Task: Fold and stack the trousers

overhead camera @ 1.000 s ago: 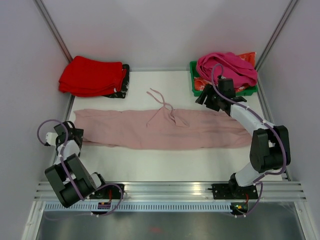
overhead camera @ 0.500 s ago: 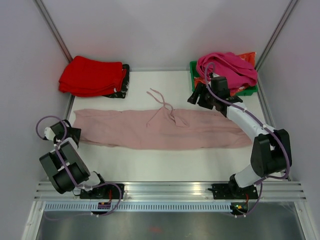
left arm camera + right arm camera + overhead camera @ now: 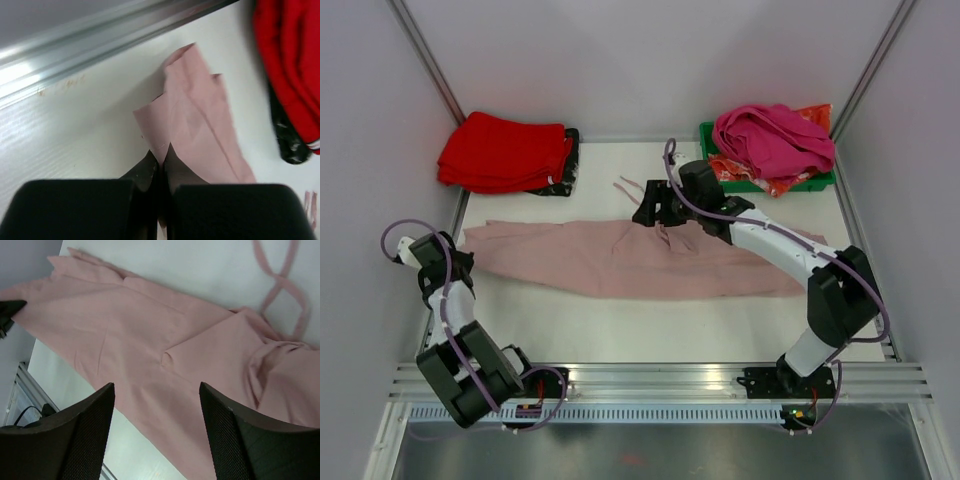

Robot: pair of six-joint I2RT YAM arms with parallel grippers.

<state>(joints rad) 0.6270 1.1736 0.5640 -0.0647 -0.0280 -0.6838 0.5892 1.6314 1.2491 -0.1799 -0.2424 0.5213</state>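
Note:
The pale pink trousers lie stretched left to right across the white table. Their thin drawstring cords trail toward the back. My left gripper is at the trousers' left end and is shut on a corner of the fabric; the wrist view shows its jaws pinched together on the pink edge. My right gripper hovers open above the middle of the trousers, by the cords. In the right wrist view its fingers stand wide apart over the fabric, with the cords beyond.
A stack of folded red garments sits at the back left on a dark patterned piece. A green bin at the back right holds a magenta garment. A metal rail runs along the table's left edge.
My left gripper has gone from open to shut on the trousers' left end. My right arm has swung left from the green bin to above the trousers' middle.

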